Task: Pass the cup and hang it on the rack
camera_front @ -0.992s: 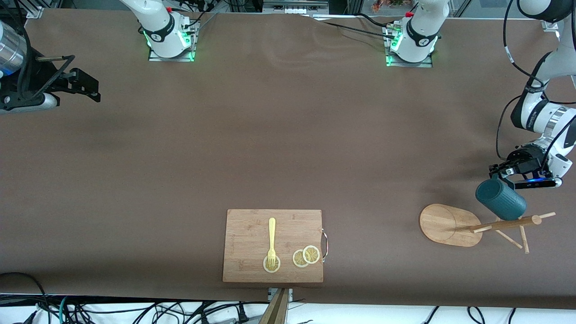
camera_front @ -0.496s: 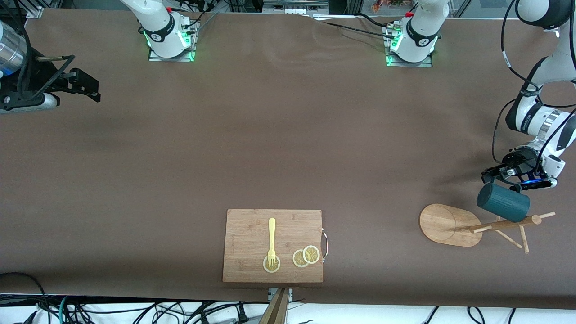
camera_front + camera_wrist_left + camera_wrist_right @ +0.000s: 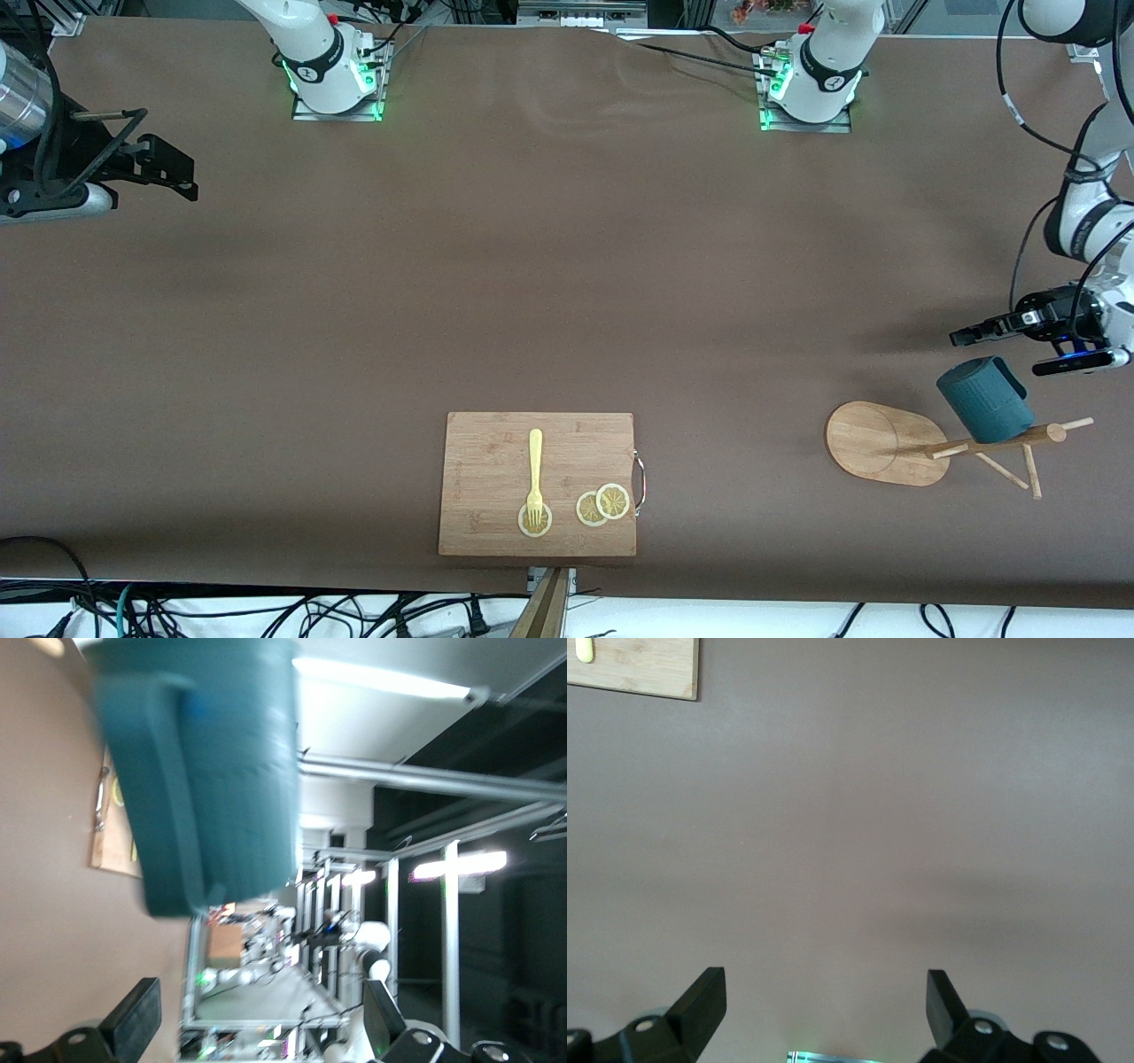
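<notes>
The left gripper (image 3: 961, 337), fingers apart and empty, hovers at about one o'clock of the cup (image 3: 984, 400), which hangs on the rack (image 3: 886, 443) at the left arm's end. A shallow seat could let it slip off. The right gripper (image 3: 182, 173) waits, fingers apart.

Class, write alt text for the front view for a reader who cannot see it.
A teal cup hangs on a wooden rack at the left arm's end of the table, with the open left gripper above it. A cutting board lies nearer the camera.
</notes>
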Controlling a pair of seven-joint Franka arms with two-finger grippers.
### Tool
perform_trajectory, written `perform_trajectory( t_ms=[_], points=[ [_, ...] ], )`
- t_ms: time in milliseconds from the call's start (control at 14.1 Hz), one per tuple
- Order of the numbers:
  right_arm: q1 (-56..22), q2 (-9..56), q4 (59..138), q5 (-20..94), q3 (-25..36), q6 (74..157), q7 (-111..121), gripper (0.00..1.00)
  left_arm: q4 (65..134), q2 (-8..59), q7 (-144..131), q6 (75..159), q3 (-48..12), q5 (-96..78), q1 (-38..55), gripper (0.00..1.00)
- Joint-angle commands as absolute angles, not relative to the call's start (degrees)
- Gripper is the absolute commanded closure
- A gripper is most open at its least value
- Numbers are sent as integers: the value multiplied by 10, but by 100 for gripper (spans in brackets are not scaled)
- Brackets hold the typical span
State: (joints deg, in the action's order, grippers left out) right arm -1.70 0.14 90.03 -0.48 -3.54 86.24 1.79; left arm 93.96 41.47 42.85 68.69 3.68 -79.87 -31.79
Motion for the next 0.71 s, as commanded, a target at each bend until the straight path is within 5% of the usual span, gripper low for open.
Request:
perform_trajectory(
  t_ms=[0, 638],
  points=[
    [-17, 4, 888, -7, -37, 851, 11, 0, 945, 353, 409, 686, 47, -724, -317, 0],
    [-16, 4, 888, -7, -37, 851, 9, 0, 949, 205, 409, 675, 71, -395, -291, 0]
  ],
)
